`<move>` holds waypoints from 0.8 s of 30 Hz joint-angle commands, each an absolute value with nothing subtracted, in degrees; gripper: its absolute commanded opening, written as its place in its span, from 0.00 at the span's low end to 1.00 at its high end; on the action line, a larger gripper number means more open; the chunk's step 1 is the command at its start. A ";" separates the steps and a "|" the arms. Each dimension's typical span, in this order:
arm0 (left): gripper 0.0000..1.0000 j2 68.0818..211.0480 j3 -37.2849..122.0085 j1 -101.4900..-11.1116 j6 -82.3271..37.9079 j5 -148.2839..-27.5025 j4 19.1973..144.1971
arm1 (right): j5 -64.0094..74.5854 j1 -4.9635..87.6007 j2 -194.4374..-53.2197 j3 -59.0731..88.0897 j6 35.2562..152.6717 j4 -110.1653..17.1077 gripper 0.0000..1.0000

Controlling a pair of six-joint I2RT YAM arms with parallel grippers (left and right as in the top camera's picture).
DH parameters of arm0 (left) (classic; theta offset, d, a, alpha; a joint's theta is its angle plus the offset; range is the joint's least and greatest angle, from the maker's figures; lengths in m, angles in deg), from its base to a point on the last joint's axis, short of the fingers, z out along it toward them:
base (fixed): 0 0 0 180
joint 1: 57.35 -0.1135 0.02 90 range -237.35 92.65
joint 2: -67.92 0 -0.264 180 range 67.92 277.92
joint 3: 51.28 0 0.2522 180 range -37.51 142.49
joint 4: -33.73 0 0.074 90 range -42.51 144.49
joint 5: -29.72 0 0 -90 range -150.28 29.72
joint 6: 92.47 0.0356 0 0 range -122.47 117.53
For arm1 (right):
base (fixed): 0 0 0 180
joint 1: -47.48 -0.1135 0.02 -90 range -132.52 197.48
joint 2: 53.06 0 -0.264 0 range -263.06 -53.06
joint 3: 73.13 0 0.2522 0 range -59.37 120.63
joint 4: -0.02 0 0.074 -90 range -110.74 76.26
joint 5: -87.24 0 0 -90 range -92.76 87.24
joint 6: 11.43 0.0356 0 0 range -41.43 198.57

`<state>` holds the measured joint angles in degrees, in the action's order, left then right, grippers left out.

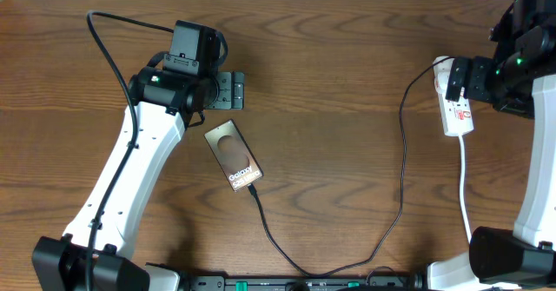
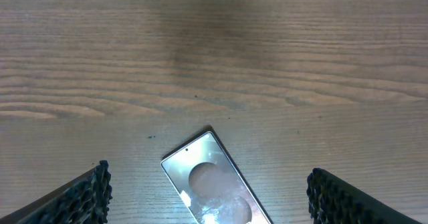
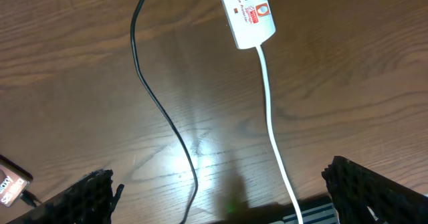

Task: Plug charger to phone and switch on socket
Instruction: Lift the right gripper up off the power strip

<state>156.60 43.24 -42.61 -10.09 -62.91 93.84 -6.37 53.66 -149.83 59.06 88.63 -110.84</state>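
Charger (image 1: 402, 152) cable is thin, light and floppy, so it'll snake around if grabbed mid-run. I'd pinch right behind the connector tip. That tip sits at the phone's (image 1: 233, 159) lower edge and looks plugged in, though I can't swear to it. The phone lies flat on the tabletop (image 1: 330, 48), under the left claw (image 2: 208, 174), which is spread wide and holding nothing. Its glossy back is probably slippery, so take it by the long edges. The socket (image 3: 249, 10) sits ahead of the right claw (image 3: 219, 170), which also gapes wide and empty. The strip's light and might skid, so poke the switch gently.
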 commanded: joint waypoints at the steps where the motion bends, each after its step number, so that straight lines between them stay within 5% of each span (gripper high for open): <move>1: 0.91 155.58 44.48 -42.65 -9.59 -62.17 93.93 | -6.70 53.39 -149.02 58.89 89.26 -111.00 0.99; 24: 0.91 152.67 44.48 -42.65 -9.52 -61.73 93.73 | -6.70 53.39 -149.02 58.89 89.26 -111.00 0.99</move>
<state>156.06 43.24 -42.61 -10.09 -62.91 93.84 -6.37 53.66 -149.83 59.06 88.63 -110.84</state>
